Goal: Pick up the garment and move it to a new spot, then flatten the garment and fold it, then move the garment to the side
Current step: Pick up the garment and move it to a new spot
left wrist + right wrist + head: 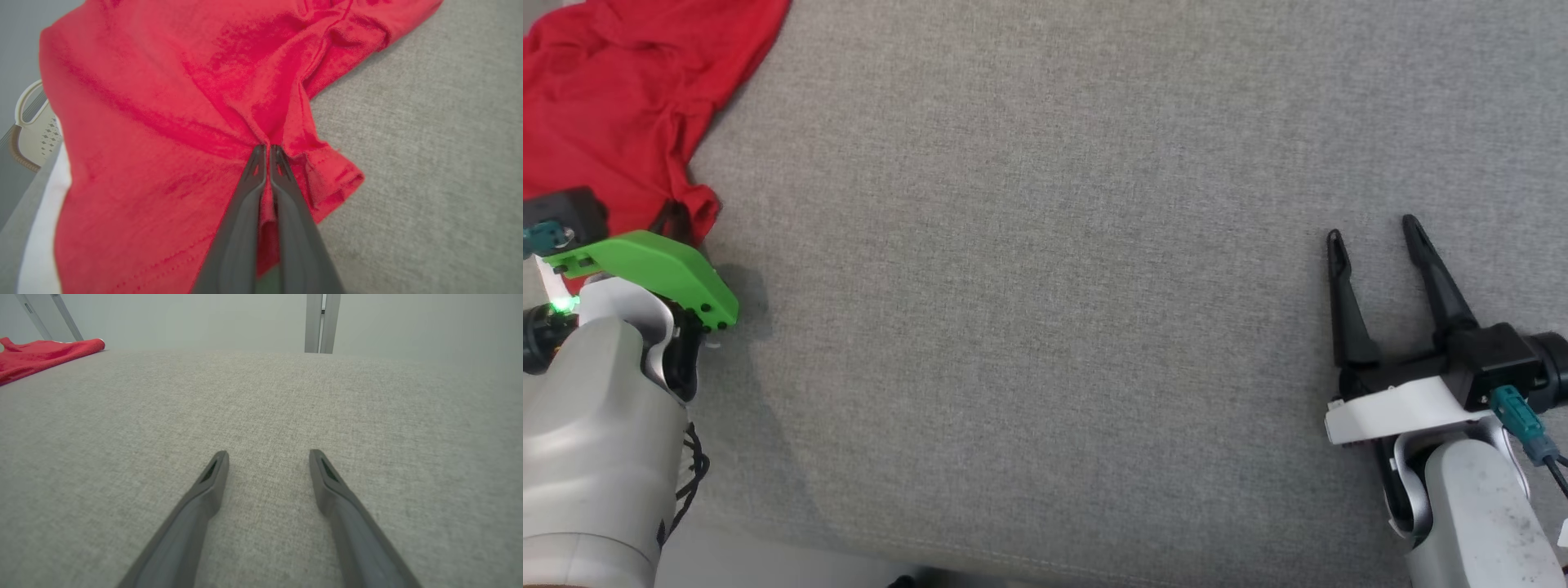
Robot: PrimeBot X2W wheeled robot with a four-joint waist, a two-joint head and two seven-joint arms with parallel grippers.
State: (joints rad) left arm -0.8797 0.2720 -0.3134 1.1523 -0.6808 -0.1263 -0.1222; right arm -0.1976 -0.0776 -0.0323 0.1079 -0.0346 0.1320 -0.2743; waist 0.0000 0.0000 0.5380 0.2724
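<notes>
The garment is a red shirt, lying crumpled at the far left corner of the grey surface. In the left wrist view the garment spreads across most of the picture, and my left gripper is shut on a pinch of its cloth near a hemmed corner. In the head view the left fingers show just beyond the green wrist mount at the garment's near edge. My right gripper rests open low at the right, nothing between its fingers. From the right wrist, the right gripper is open over bare fabric, with the garment far left.
The grey fabric surface stretches wide between the two arms. Its front edge runs along the bottom of the head view. A pale rounded object with a cord lies off the surface's left edge. A metal post stands behind.
</notes>
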